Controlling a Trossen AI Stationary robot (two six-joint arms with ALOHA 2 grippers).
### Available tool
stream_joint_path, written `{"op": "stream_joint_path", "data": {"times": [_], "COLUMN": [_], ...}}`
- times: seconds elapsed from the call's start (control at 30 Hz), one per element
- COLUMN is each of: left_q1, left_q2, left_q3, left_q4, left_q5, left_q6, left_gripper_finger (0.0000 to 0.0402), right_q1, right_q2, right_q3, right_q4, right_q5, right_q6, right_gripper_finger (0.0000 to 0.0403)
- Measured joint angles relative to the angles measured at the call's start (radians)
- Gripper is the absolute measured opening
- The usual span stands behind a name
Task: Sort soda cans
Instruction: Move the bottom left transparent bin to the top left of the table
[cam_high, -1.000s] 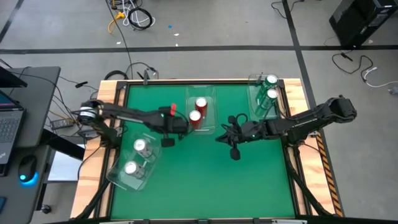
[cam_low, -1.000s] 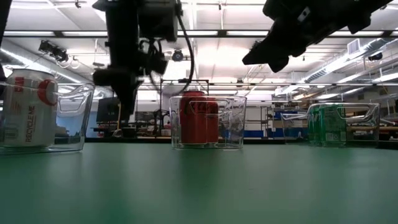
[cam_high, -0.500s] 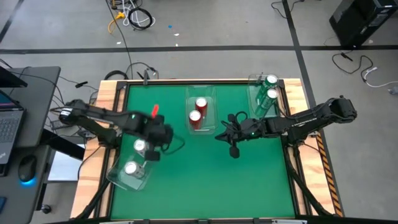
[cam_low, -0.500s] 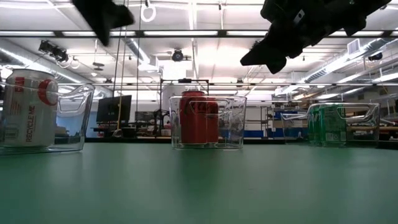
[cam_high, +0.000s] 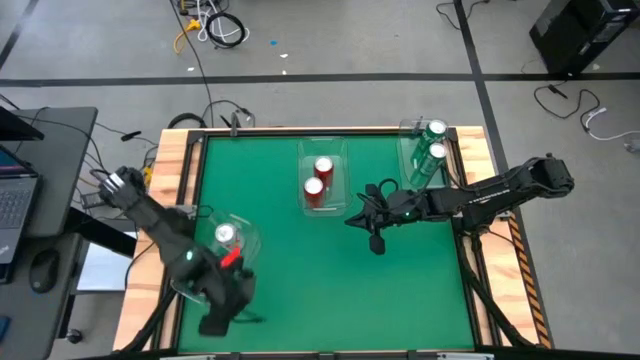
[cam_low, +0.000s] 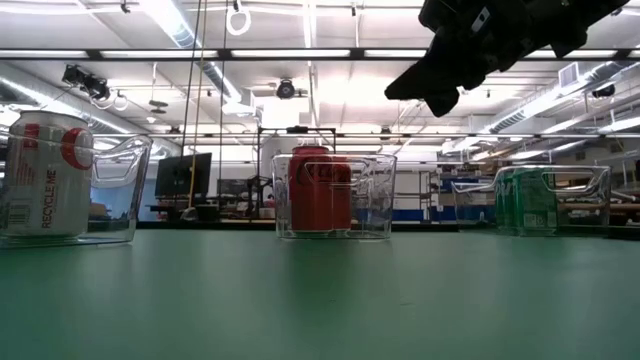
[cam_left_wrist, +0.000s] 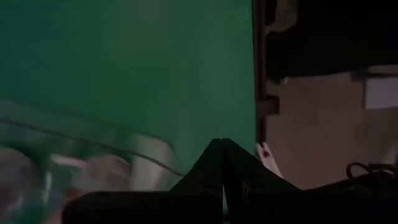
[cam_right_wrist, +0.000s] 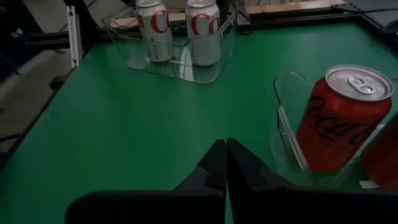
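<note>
1. High view: two red cans (cam_high: 319, 176) are standing in the centre bin (cam_high: 322, 180) on the green bench (cam_high: 330, 270); two green cans (cam_high: 434, 142) are sitting in the bin (cam_high: 424, 155) at the far right corner; one silver can (cam_high: 226, 235) is showing in the left bin (cam_high: 215, 262). The left end effector (cam_high: 215, 322) is hanging at the near left edge; the right end effector (cam_high: 377, 243) is hovering right of centre.
2. Low view: the red cans (cam_low: 318, 190), a silver can (cam_low: 45, 178) and green cans (cam_low: 530, 200) are standing in separate bins.
3. Left wrist view: the left end effector (cam_left_wrist: 222, 149) is showing fingers pressed together, gripping nothing.
4. Right wrist view: the right end effector (cam_right_wrist: 225, 149) is likewise pressed together and empty; two silver cans (cam_right_wrist: 177, 31) are standing side by side in their bin.
</note>
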Motion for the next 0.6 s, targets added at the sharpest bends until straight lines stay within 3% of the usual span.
{"op": "stream_joint_path", "data": {"times": [0.33,0.6], "left_q1": [-0.214,-0.267], "left_q2": [0.133,0.21], "left_q3": [0.01,0.01], "left_q4": [0.007,0.0], "left_q5": [0.08,0.052], "left_q6": [-0.351,-0.437], "left_gripper_finger": [0.0,0.0], "right_q1": [0.01,0.013], "right_q2": [0.0,0.0], "right_q3": [0.0,0.0], "right_q4": [0.002,0.013], "right_q5": [0.0,0.0], "right_q6": [0.018,0.017], "right_gripper_finger": [0.0,0.0]}}
